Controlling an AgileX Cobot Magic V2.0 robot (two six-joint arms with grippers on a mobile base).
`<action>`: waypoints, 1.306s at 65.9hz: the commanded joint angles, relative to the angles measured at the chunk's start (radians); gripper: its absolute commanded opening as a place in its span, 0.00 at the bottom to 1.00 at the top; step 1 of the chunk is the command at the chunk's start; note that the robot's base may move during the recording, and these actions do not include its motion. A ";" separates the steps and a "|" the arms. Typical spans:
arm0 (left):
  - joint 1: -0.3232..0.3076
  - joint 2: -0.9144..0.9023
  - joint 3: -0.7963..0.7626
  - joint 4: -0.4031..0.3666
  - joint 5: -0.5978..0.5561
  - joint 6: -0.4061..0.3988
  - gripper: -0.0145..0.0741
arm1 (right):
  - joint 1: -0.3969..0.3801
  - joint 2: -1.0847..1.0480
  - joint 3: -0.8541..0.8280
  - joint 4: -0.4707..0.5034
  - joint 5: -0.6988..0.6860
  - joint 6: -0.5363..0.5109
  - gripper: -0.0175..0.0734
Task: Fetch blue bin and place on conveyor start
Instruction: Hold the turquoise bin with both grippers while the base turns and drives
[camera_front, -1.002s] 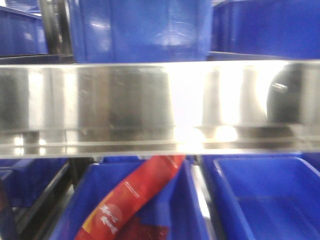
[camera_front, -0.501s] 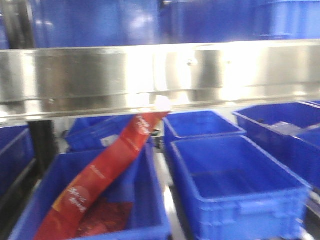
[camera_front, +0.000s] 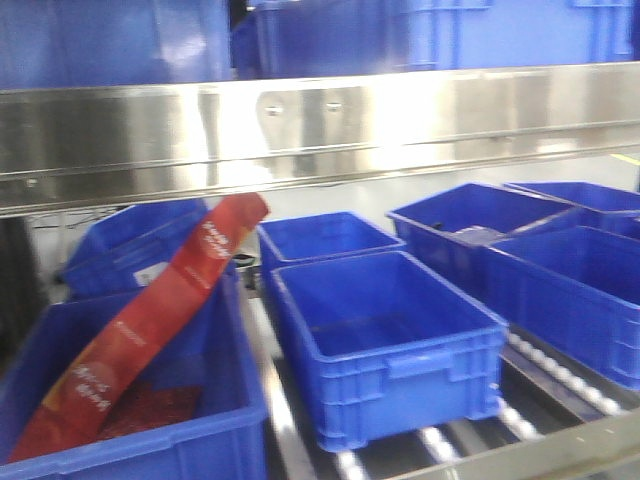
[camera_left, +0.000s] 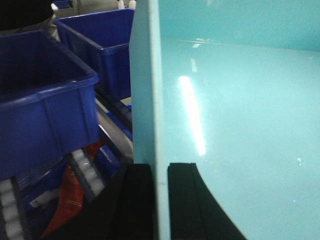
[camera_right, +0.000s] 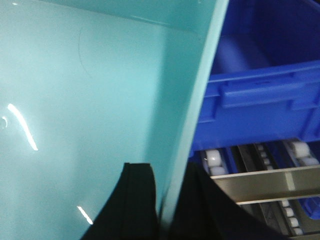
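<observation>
The blue bin is a light aqua tub that fills both wrist views; the front view does not show it. My left gripper is shut on its left wall, one black finger outside and one inside. My right gripper is shut on the right wall of the blue bin the same way, its fingers straddling the rim. The bin hangs between the two grippers in front of the shelf. The conveyor start is out of view.
A shiny steel shelf rail crosses the front view. Below it, several dark blue ribbed bins sit on white rollers. The left one holds a red packet. Dark blue bins flank the tub closely.
The front view has swung: the steel rail has risen in the frame, and the lower shelf's dark blue bins and red packet have slid left, with more of them showing.
</observation>
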 joint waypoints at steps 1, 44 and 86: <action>-0.001 -0.011 -0.009 -0.019 -0.050 -0.008 0.04 | -0.003 -0.005 -0.010 -0.014 -0.057 -0.027 0.02; -0.001 -0.011 -0.009 -0.019 -0.050 -0.008 0.04 | -0.003 -0.005 -0.010 -0.014 -0.057 -0.027 0.02; -0.001 -0.011 -0.009 -0.019 -0.050 -0.008 0.04 | -0.003 -0.005 -0.010 -0.014 -0.057 -0.027 0.02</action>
